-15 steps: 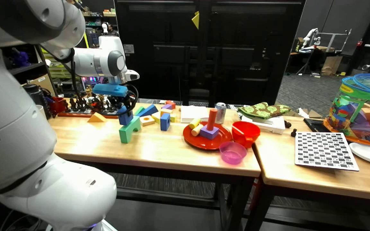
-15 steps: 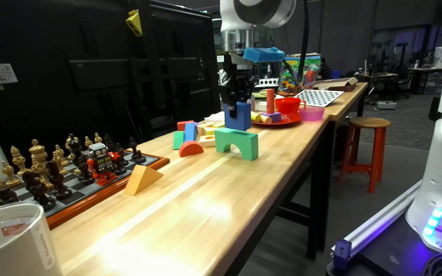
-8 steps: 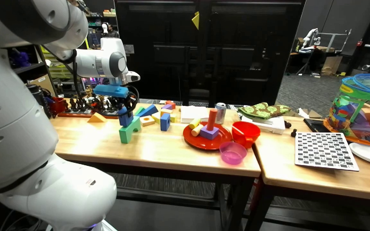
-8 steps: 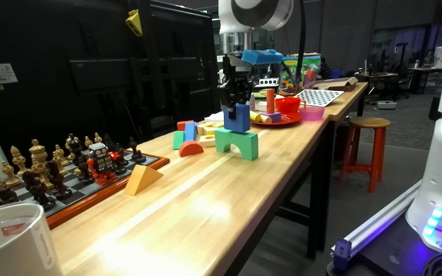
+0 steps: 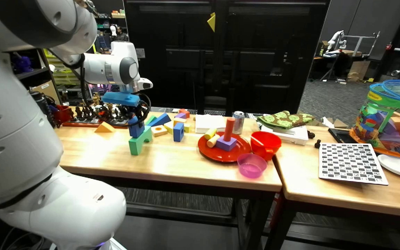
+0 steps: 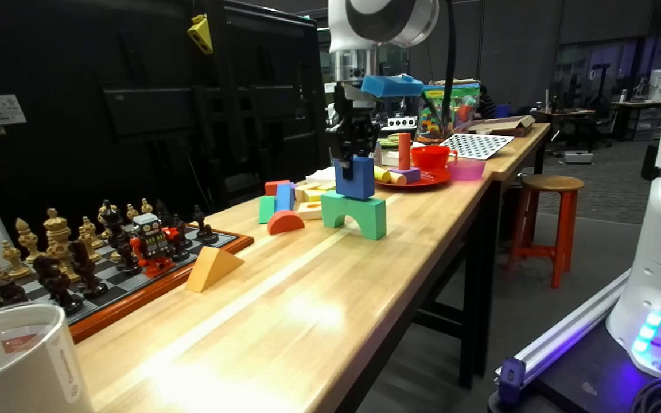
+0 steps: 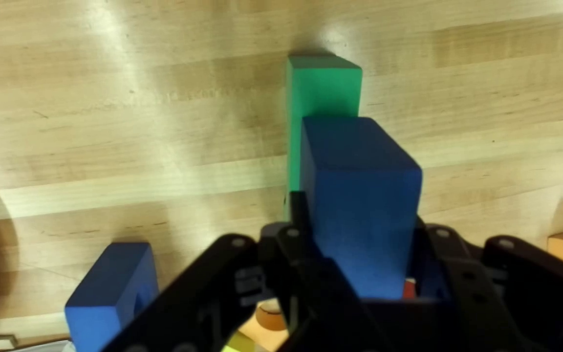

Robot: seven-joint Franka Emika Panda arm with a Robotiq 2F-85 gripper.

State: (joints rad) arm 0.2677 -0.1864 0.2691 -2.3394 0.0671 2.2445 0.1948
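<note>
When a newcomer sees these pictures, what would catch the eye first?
Most likely the blue block, clamped in the gripper over the green arch. Next, perhaps, the red cylinder standing on a purple block on the red plate. A toy robot stands among chess pieces.

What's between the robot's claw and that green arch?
A blue block, held by the gripper right above the green arch, as both exterior views show; whether block meets arch is unclear.

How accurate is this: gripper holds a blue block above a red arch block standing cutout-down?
Wrong on colour: the arch block is green, as both exterior views and the wrist view show. The rest stands: the gripper holds a blue block above it, and the arch block stands cutout-down.
</note>
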